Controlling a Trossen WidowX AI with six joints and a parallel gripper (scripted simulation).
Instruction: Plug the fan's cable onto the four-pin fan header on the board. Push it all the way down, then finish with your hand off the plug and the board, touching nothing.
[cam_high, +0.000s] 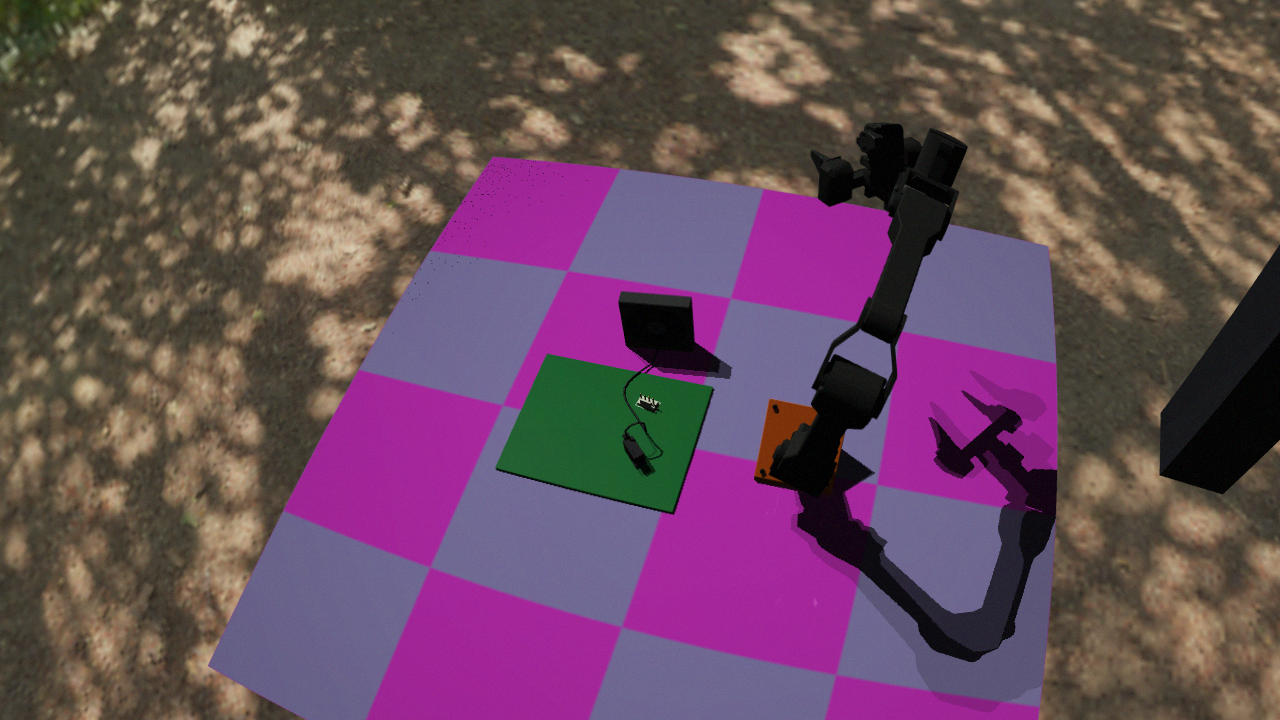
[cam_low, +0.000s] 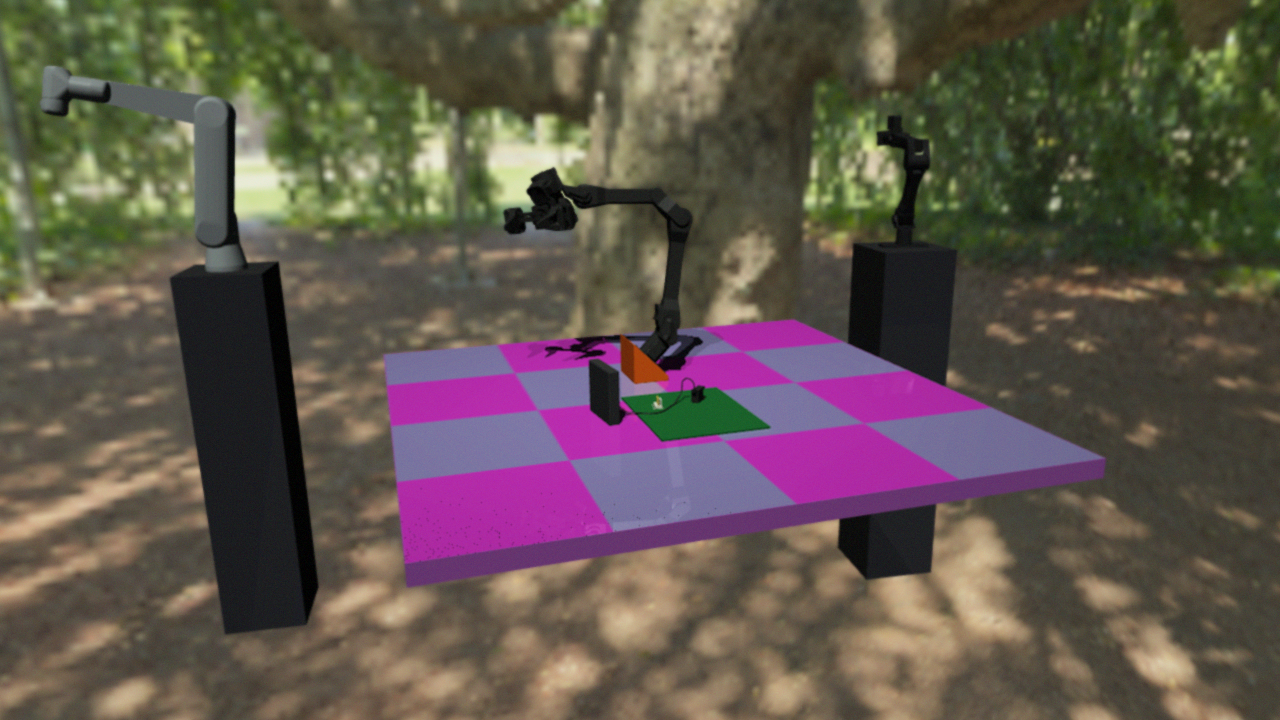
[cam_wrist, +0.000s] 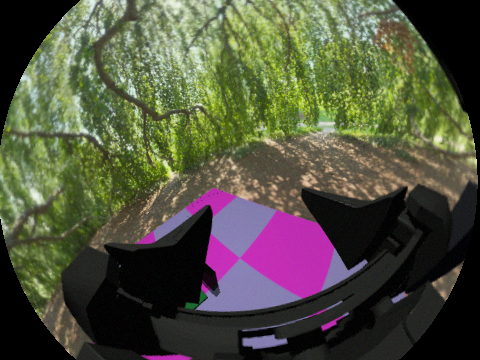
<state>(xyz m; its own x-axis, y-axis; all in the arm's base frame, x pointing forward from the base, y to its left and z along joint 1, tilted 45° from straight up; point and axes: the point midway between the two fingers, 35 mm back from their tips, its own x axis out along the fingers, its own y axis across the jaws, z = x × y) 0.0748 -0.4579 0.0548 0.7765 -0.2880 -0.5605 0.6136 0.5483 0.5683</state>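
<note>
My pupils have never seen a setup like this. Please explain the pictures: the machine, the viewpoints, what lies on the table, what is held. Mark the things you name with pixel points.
The machine is one black jointed arm. Its end effector (cam_wrist: 258, 202), raised in the air, is open and holds nothing. The top picture looks down, the exterior one from the side, the wrist one past the fingers. On the checkered table lies a green board (cam_high: 572, 438) (cam_low: 707, 422) with a small header (cam_high: 653, 406) (cam_low: 655, 403). A cable's dark plug (cam_high: 638, 453) (cam_low: 698, 394) sits apart from it. Behind stands the fan (cam_high: 657, 319) (cam_low: 603, 392).
</note>
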